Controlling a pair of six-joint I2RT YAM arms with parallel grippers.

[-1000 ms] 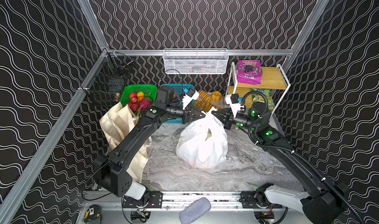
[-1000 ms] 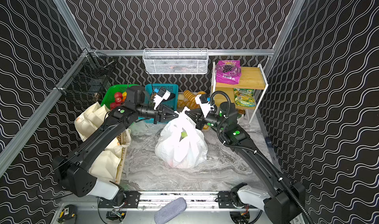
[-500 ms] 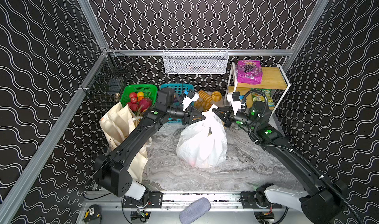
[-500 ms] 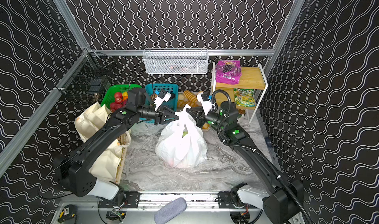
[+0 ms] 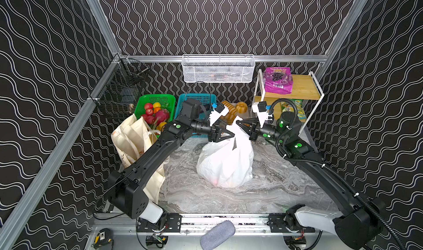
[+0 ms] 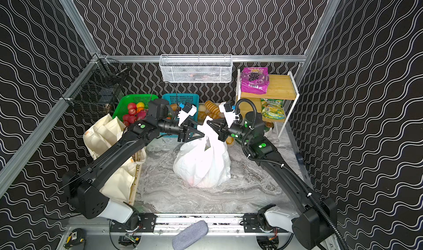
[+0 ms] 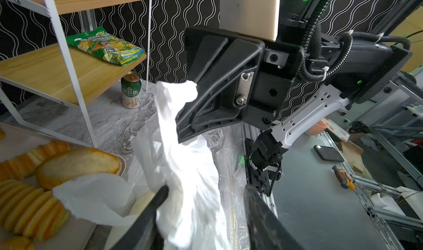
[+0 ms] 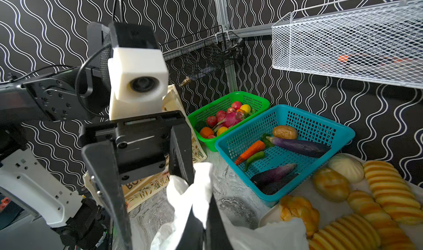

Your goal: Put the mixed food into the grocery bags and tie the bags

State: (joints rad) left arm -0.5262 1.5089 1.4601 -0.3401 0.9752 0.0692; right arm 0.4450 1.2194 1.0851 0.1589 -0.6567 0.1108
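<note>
This is a robotics lab test cell, dressed as a mock grocery corner. Black panels with white wavy lines [image 5: 229,20] on silver aluminium frame bars [image 5: 286,58] wall in a grey marble-print table [image 5: 286,191]. The left robot arm [image 5: 155,155] and right robot arm [image 5: 320,173] are bolted to a metal rail [image 5: 229,220] along its front edge. A green plastic basket [image 5: 158,96] and a teal plastic basket [image 5: 196,96] of toy produce stand at the back edge.

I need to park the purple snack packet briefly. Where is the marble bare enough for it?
Bare marble lies between the white plastic bag and the front rail, and a strip between the bag and the right arm. Crowded: the back row of green basket, teal basket, bread tray and shelf rack; the canvas tote fills the left edge.
</note>
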